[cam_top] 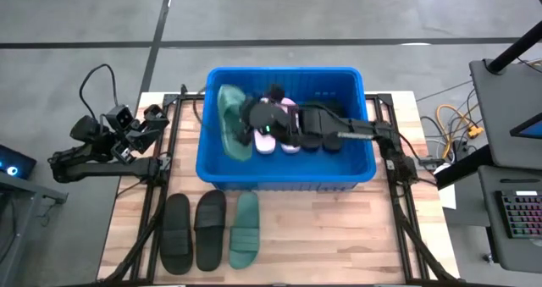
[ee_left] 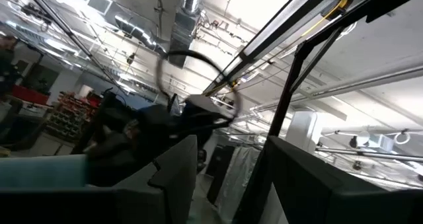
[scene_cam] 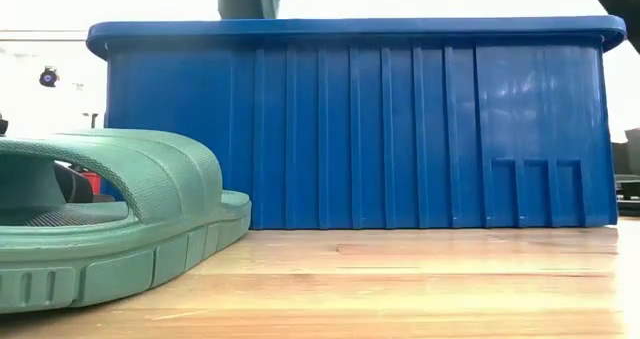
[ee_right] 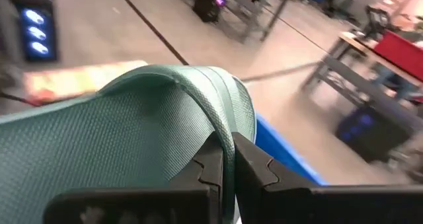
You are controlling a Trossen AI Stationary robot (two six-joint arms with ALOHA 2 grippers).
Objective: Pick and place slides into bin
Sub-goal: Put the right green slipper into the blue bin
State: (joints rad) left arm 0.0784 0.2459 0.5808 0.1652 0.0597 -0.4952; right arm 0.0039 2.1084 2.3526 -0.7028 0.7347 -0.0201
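The blue bin (cam_top: 356, 173) stands mid-table; its near wall fills the low view (scene_cam: 400, 129). My right gripper (cam_top: 254, 124) reaches over the bin from the right and is shut on a dark green slide (cam_top: 230, 122) above the bin's left part. Pink slides (cam_top: 286, 109) and black slides (cam_top: 318, 141) lie in the bin under the arm. Two black slides (cam_top: 178, 234) (cam_top: 210, 229) and one green slide (cam_top: 246, 230) lie sole down on the table in front of the bin. My left gripper (cam_top: 157, 116) waits open at the table's left edge. My right gripper pinches the edge of the green slide's broad strap (ee_right: 227, 128) between its two fingers (ee_right: 210, 168). The fingers come level from the table's right side. The slide is held in the air above the bin.
The green slide on the table shows close up in the low view (scene_cam: 100, 219), in front of the bin's near wall. Bare wood lies to the right of the three slides (cam_top: 339, 236). Cables and a desk stand beyond the table's right edge (cam_top: 457, 126).
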